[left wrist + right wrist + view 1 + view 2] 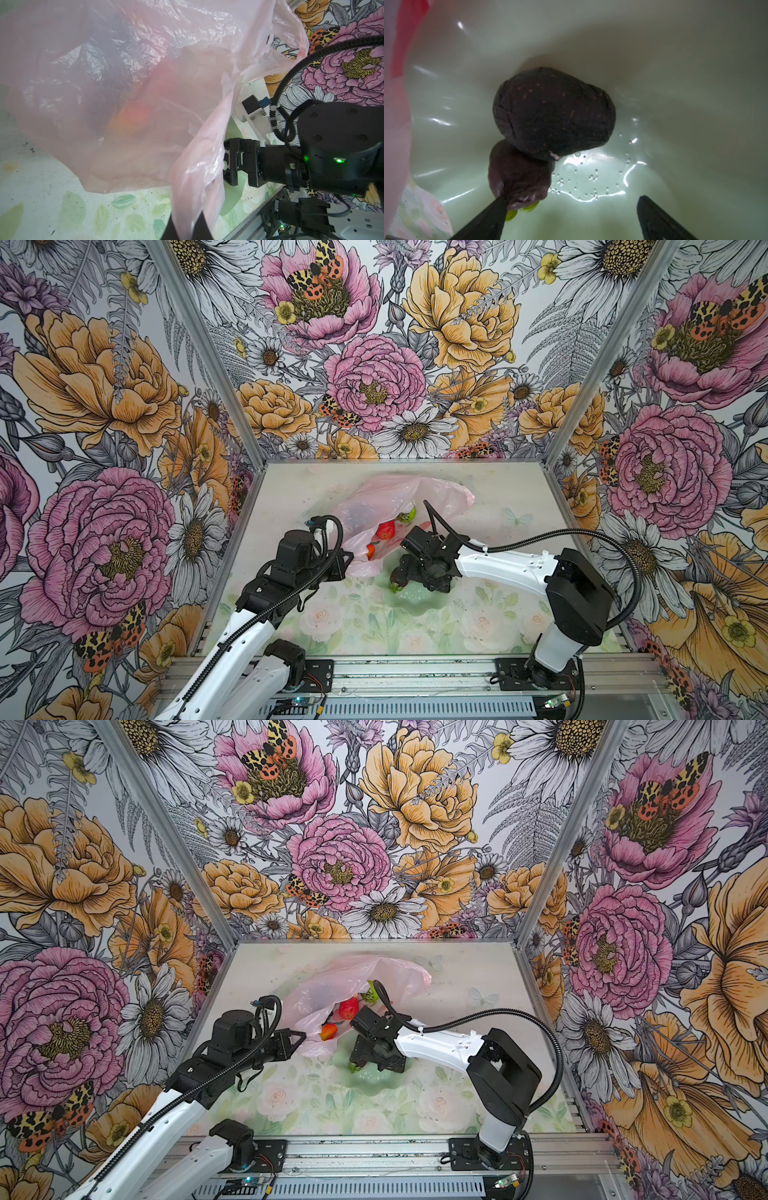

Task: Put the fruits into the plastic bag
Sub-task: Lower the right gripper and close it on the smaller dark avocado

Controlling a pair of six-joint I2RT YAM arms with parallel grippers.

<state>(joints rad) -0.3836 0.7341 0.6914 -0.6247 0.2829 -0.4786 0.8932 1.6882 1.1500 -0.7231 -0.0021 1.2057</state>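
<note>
The pale pink plastic bag (pixel 374 497) (pixel 332 982) lies open mid-table. My left gripper (pixel 348 562) (pixel 187 226) is shut on its near edge and holds the mouth up. Inside the bag show a glossy red fruit (pixel 385 530), a bumpy green one (pixel 407 514) and an orange-red one (pixel 371 551). My right gripper (pixel 409 574) (pixel 572 199) hangs open over the pale green dish (pixel 675 83). In the dish lie a blackish lump (pixel 554 114) and a dark purple mangosteen with a green cap. One fingertip (pixel 496 209) is at the mangosteen; nothing sits between the jaws.
The scalloped dish (pixel 419 603) (pixel 376 1083) sits just in front of the bag's mouth. Flower-print walls close in the back and both sides. A metal rail (pixel 415 672) with both arm bases runs along the front edge.
</note>
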